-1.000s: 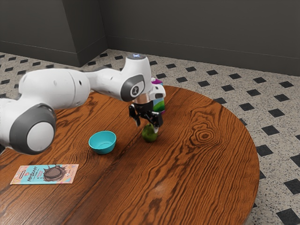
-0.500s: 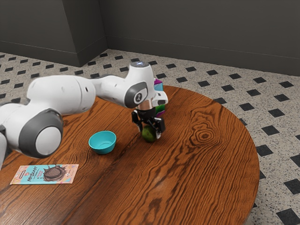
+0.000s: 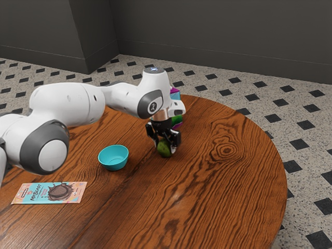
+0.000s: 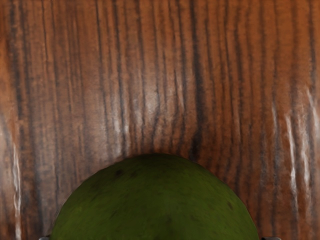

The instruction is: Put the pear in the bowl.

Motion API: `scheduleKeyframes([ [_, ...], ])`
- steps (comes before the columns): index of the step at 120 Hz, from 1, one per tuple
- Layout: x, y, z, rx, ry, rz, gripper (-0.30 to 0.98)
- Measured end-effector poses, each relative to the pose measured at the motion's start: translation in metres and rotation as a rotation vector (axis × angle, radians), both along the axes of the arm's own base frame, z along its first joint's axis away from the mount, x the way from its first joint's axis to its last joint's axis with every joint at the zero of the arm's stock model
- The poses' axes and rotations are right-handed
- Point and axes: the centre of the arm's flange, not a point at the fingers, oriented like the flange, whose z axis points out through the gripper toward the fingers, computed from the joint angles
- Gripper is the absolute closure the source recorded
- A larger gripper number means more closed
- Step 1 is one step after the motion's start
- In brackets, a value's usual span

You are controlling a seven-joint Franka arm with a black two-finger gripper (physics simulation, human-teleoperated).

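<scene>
Holding the pear [image 3: 164,151] in the gripper [image 3: 165,147], clamped from two sides, with both fingers [image 4: 271,238] right against it. Keeping it low at the table [image 3: 207,197], outside the bowl [image 3: 113,158] and apart from it, toward the exterior view's right. Seen from the wrist, green and rounded, with a few darker specks, against the brown grain of the wood. Can make out the bowl upright on the table, turquoise, open side up. Can also spot the bar [image 3: 52,192] lying flat, nearer the exterior camera than the bowl and further to the exterior view's left, in a pale blue and peach wrapper. Behind the gripper, can see part of a box [image 3: 175,96] in purple, blue and green, otherwise hidden by the arm [image 3: 67,104]. Beyond the table's curved edge, can see speckled floor [image 3: 306,129] with dark diamonds, then dark grey wall [image 3: 218,31]
</scene>
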Motion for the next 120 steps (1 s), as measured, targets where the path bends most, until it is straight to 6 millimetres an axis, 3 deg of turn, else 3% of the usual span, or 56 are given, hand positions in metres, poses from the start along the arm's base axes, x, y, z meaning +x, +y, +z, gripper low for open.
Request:
scheduleKeyframes([
  [44, 0.0, 0.0, 0.013, 0.002, -0.014, 0.002, 0.29],
  [60, -0.002, 0.0, 0.033, 0.006, -0.028, 0.003, 0.35],
  [80, -0.02, 0.003, 0.064, 0.017, -0.029, 0.005, 0.4],
  [103, -0.048, 0.038, 0.088, 0.054, -0.014, 0.05, 0.44],
  [120, -0.073, 0.076, 0.098, 0.088, 0.003, 0.103, 0.43],
])
